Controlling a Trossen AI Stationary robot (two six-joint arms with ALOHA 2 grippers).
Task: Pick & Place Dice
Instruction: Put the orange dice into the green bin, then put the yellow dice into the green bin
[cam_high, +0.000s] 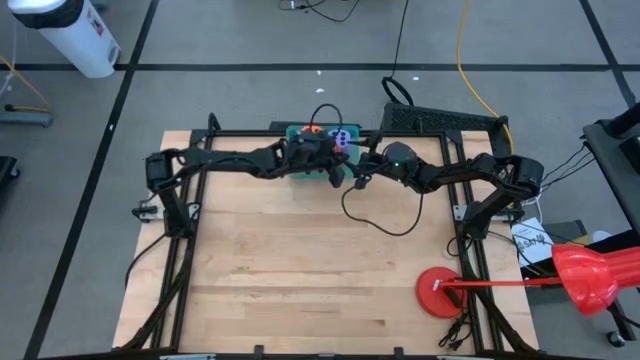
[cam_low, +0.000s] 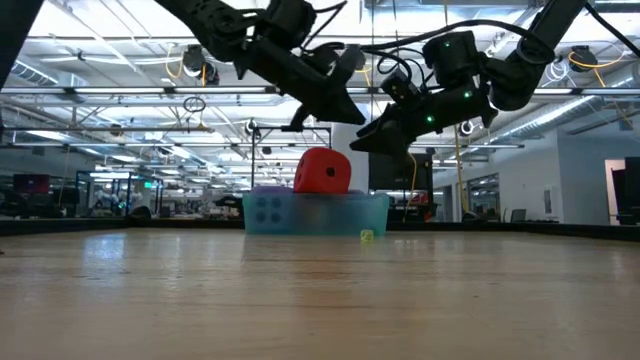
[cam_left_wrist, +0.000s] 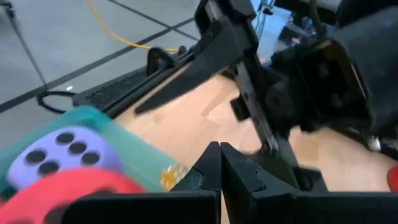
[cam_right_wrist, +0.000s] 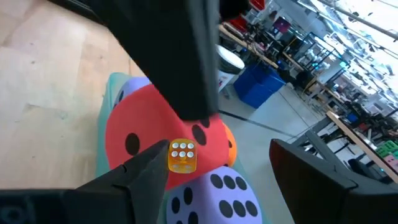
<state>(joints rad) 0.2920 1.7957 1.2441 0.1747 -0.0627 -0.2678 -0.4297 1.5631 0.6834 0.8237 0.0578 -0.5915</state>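
A teal bin (cam_high: 300, 165) stands at the far middle of the table. In it lie a red die (cam_low: 322, 172), a purple die (cam_left_wrist: 62, 155) and an orange die (cam_right_wrist: 230, 144); the red one sticks up above the rim. A small yellow die (cam_low: 367, 235) sits on the table by the bin's right end. My left gripper (cam_left_wrist: 219, 168) is shut and hovers above the bin's right side, clear of the red die. My right gripper (cam_right_wrist: 219, 149) is open and level, just right of the bin, facing the dice with nothing between its fingers.
A black cable (cam_high: 380, 215) loops over the table's middle. A red round disc (cam_high: 437, 292) with a red handle lies at the near right. Black frame rails (cam_high: 185, 260) run along both sides. The middle of the near half of the wooden table (cam_high: 300, 290) is bare.
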